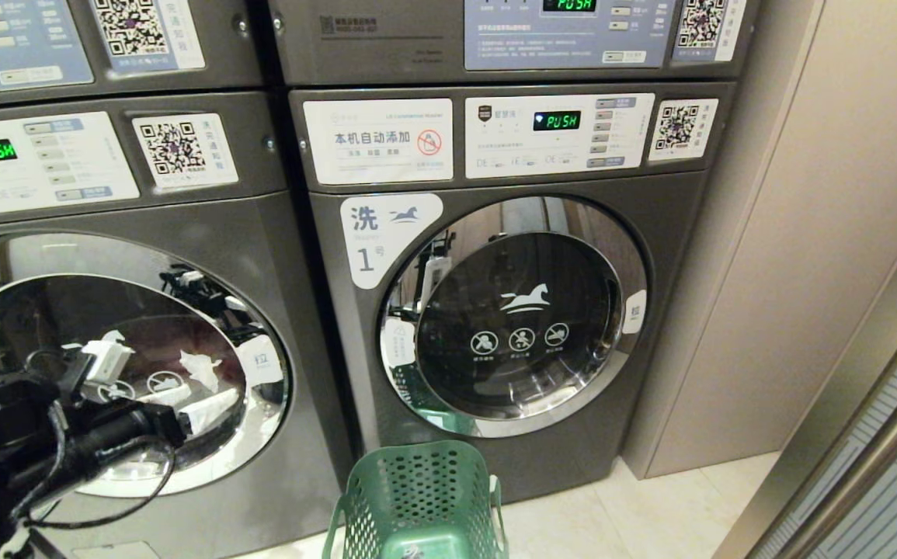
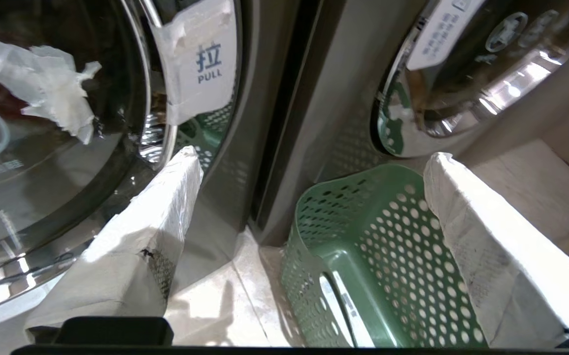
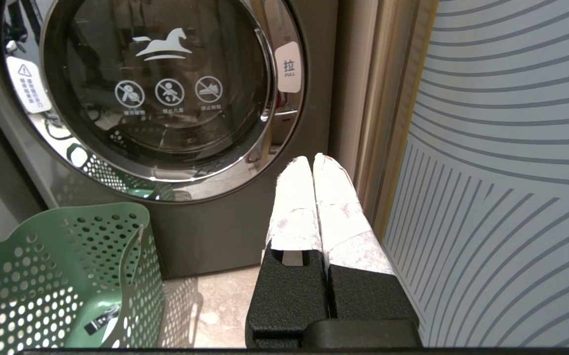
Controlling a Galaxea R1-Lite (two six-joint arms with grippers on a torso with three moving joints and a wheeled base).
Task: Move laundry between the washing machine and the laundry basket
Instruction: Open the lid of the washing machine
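Note:
The washing machine (image 1: pixel 145 233) on the left has its round chrome-rimmed door (image 2: pixel 57 162) shut; its number label is out of view. On the glass sticks a crumpled white scrap (image 2: pixel 43 88). My left gripper (image 1: pixel 157 384) hangs in front of that door's lower right side, open, with nothing between its white-wrapped fingers (image 2: pixel 166 212). Seen from the left wrist, the left gripper (image 2: pixel 314 158) spans the gap between the two washers. The green laundry basket (image 1: pixel 417 497) stands on the floor below; its inside (image 2: pixel 387 246) looks empty. My right gripper (image 3: pixel 312 160) is shut and low beside the other washer.
The washer labelled 1 (image 1: pixel 510 310) stands on the right, door shut. A white PULL tab (image 2: pixel 200 64) sits on the left door's rim. A beige wall panel (image 1: pixel 805 233) and a striped glass panel (image 3: pixel 511 172) close off the right side. Light floor tiles (image 2: pixel 215 305) lie under the basket.

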